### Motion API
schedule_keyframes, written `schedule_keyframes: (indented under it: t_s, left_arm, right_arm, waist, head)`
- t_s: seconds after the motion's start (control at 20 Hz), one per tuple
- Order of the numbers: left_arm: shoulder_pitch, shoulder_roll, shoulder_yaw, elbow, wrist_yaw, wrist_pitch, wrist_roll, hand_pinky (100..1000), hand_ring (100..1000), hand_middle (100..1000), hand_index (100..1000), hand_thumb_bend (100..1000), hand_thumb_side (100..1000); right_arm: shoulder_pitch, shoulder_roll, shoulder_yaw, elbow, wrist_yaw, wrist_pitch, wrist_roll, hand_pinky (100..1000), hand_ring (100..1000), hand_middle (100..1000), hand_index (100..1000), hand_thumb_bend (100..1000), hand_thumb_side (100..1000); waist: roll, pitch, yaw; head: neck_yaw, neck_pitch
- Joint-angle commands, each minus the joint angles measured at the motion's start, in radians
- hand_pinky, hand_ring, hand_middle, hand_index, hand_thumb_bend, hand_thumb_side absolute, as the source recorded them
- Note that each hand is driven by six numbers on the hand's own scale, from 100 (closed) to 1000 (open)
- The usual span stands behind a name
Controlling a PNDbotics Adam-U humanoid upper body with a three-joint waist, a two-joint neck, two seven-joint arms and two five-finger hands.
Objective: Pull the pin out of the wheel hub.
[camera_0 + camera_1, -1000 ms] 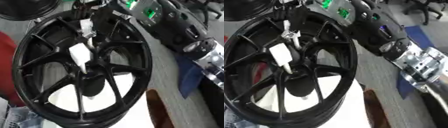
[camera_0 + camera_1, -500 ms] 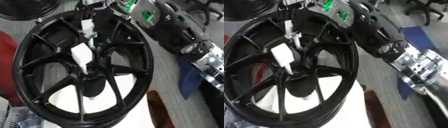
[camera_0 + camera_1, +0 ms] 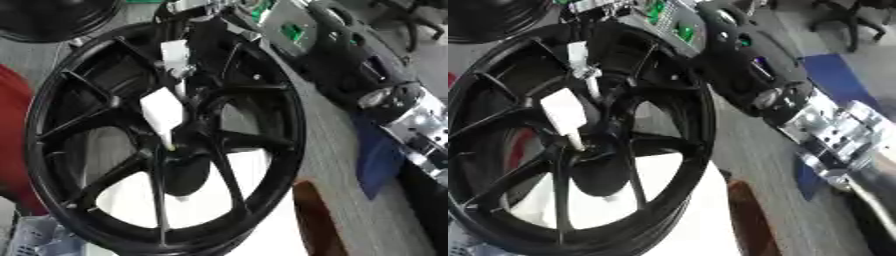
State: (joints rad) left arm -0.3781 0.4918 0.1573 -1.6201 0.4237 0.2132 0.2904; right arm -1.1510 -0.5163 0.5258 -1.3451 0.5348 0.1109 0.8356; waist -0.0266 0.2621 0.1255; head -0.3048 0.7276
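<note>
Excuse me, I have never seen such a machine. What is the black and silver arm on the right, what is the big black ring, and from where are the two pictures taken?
Both pictures come from one camera pair in the robot's head, looking down: left eye and right eye, the same moment. The black and silver arm is the robot's right arm, reaching in over the top. The ring is a black car wheel lying on a grey table. Near its middle stands a white pin. Whether the hand holds the pin I cannot tell; the hand itself is hidden. The left hand does not show.
</note>
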Motion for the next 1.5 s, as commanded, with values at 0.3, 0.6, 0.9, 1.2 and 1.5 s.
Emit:
schedule_keyframes:
  t_s: [0.3,0.6,0.9,1.2,1.5]
  left_arm:
    - [-0.008,0.021,0.009,-0.013,-0.005,-0.001,-0.002,760,649,592,714,343,664]
    - [-0.008,0.02,0.01,-0.014,-0.006,-0.002,-0.001,761,648,592,713,342,664]
    - [-0.008,0.021,0.012,-0.014,-0.008,-0.002,0.001,762,646,592,713,341,663]
    - [-0.008,0.022,0.013,-0.014,-0.008,-0.003,0.003,763,645,592,713,342,663]
    - [-0.008,0.023,0.012,-0.013,-0.01,-0.002,0.002,764,644,592,713,341,663]
  right_arm:
    - [-0.017,-0.016,-0.025,0.004,-0.018,0.005,-0.005,873,782,539,755,549,448]
    - [-0.016,-0.013,-0.023,0.013,-0.049,0.026,-0.021,871,757,488,710,534,395]
    - [-0.017,-0.013,-0.02,0.017,-0.087,0.056,-0.032,858,702,404,618,493,337]
    - [-0.022,-0.016,-0.019,0.016,-0.119,0.079,-0.031,844,669,367,580,409,233]
    - [-0.03,-0.022,-0.022,0.014,-0.146,0.094,-0.021,837,645,348,563,367,186]
  waist:
    - [0.007,-0.017,0.0]
    - [0.007,-0.015,0.002]
    - [0.006,-0.017,0.004]
    - [0.006,-0.019,0.006]
    - [0.007,-0.021,0.007]
  head:
    - [-0.003,-0.011]
    - [-0.004,-0.01]
    - [-0.004,-0.005]
    - [-0.004,-0.004]
    - [-0.005,-0.004]
